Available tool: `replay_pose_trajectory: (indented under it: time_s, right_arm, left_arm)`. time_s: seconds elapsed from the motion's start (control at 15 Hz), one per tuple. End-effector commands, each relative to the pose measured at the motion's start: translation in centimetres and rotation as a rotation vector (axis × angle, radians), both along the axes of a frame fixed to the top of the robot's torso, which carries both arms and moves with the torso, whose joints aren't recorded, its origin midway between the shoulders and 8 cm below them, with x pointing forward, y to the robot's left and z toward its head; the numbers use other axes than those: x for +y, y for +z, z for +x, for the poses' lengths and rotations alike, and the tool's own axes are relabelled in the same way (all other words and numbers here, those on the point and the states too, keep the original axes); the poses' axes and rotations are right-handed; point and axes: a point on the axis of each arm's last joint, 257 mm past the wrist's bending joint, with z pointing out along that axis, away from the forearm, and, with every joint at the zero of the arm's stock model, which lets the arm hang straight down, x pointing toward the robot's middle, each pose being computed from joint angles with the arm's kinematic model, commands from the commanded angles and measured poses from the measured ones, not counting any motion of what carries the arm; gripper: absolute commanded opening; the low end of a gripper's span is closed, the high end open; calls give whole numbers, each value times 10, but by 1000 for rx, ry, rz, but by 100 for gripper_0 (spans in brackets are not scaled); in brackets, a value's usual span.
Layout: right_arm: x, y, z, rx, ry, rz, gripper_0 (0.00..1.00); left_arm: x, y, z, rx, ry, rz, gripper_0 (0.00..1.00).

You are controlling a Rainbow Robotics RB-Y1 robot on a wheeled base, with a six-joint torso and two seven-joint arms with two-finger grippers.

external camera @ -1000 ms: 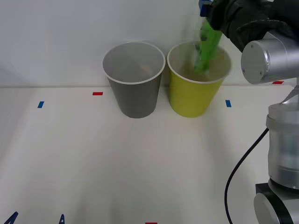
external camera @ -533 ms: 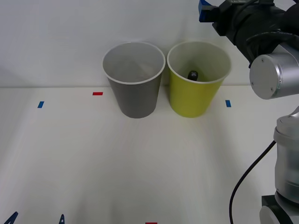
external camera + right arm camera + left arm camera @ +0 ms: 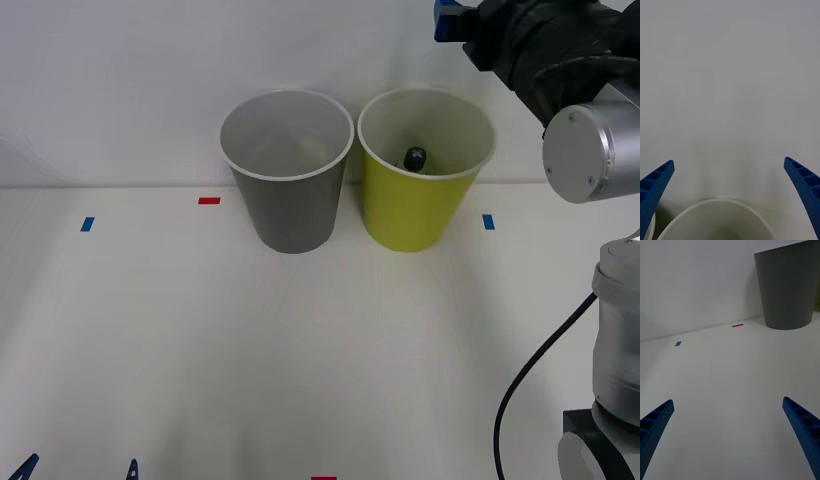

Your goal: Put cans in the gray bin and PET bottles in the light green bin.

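Inside the light green bin [image 3: 412, 215] you now have the PET bottle [image 3: 414, 158]: its black cap shows just below the rim, against the cream inner wall. A second ago the bottle was a green blur dropping from the right gripper [image 3: 730, 195] into that bin; half a second ago it had already settled, and it has hardly shifted since. Your judgement can be that the bottle part of the sort is done.

Right gripper: fingers spread wide, nothing between them. In the front view the arm sits high at the upper right, above the green bin, and it has drifted a little farther right and up since the drop. Its wrist view looks at blank wall with a pale bin rim curving below the fingers. So the bottle lies beneath the gripper, well apart from it.

Left gripper [image 3: 730, 435]: also spread and empty, low over the white table [image 3: 300, 360], with the gray bin [image 3: 288, 205] ahead of it. No can is visible on the table.
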Motion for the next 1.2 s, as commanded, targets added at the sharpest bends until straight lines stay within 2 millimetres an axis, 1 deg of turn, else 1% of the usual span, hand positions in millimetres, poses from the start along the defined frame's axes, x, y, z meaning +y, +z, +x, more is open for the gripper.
replay_pose_trajectory:
  time_s: [0.07,0.2,0.27,0.47,0.6,0.73,0.87,0.93,1.13,1.2]
  right_arm:
    - [-13,-11,-39,-23,-14,22,100]
    - [-23,-25,-70,-22,-25,26,100]
    - [-30,-36,-88,-12,-36,28,100]
    - [-47,-64,-128,29,-67,31,100]
    - [-62,-106,-135,125,-98,36,100]
    - [-76,-136,-144,193,-126,38,100]
    - [-82,-159,-152,245,-144,62,100]
    - [-83,-165,-155,256,-146,73,100]
    - [-78,-198,-170,319,-145,118,100]
    - [-76,-206,-174,332,-145,129,100]
  left_arm:
    - [0,0,0,0,0,0,100]
    - [0,0,0,0,0,0,100]
    - [0,0,0,0,0,0,100]
    - [0,0,0,0,0,0,100]
    - [0,0,0,0,0,0,100]
    - [0,0,0,0,0,0,100]
    - [0,0,0,0,0,0,100]
    - [0,0,0,0,0,0,100]
    - [0,0,0,0,0,0,100]
    - [0,0,0,0,0,0,100]
